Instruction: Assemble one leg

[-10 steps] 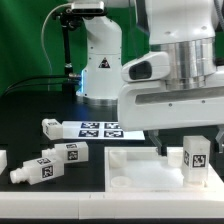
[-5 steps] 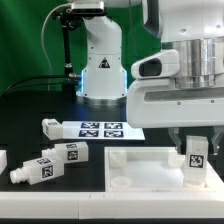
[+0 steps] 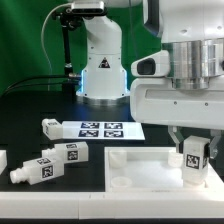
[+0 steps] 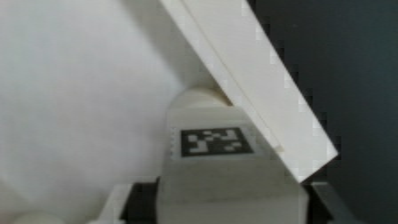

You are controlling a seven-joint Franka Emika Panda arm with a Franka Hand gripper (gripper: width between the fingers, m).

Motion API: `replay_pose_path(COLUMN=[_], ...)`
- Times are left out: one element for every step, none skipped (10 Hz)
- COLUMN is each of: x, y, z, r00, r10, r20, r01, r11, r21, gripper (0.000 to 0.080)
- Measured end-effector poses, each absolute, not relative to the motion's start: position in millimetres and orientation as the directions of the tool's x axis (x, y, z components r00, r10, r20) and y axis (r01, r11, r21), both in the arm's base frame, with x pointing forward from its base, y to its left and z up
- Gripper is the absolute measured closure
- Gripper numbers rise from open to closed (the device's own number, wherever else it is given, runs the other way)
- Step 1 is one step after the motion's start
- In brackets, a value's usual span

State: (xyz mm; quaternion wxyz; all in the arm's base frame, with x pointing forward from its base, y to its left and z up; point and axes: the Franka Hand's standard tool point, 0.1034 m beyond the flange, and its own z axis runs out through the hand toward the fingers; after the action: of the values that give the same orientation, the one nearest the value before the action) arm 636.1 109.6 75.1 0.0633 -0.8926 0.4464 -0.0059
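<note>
1. Panel, large, white, tray-like, lies beneath the fingers.
2. Leg: short white post, black-and-white tag on its side, upright over the panel's corner at the exterior view's right.
3. Gripper fingers flank the leg, clamped on it.
4. Against half a second ago, arm and leg sit at about the same height.

From my remote feed the setup is pretty plain: a green backdrop fills the whole back wall behind everything, evenly lit, no windows that I can spot. The table has a black, slightly glossy top that picks up a soft sheen from the lighting. A black cable trails across it near the back. The marker board lies flat mid-table.
</note>
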Motion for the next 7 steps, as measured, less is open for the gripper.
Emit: replay_pose_path(x=[636.6,637.0,638.1,638.1,637.8,637.1,636.7], y=[109.5,110.5,109.7,109.7,109.8,110.5,111.7], z=[74.8,75.3,75.8,75.4,75.2,75.4,76.2], r00=[0.435,0.261,0.148,0.130,0.163,0.228,0.458], r10=[-0.895,-0.954,-0.973,-0.976,-0.971,-0.960,-0.880], r20=[-0.096,-0.148,-0.177,-0.175,-0.173,-0.163,-0.124], r01=[-0.899,-0.965,-0.988,-0.990,-0.986,-0.973,-0.888], r11=[-0.426,-0.252,-0.137,-0.120,-0.152,-0.217,-0.447], r21=[-0.102,-0.080,-0.070,-0.068,-0.073,-0.080,-0.106], gripper=[0.0514,0.0514,0.0514,0.0514,0.0512,0.0512,0.0346])
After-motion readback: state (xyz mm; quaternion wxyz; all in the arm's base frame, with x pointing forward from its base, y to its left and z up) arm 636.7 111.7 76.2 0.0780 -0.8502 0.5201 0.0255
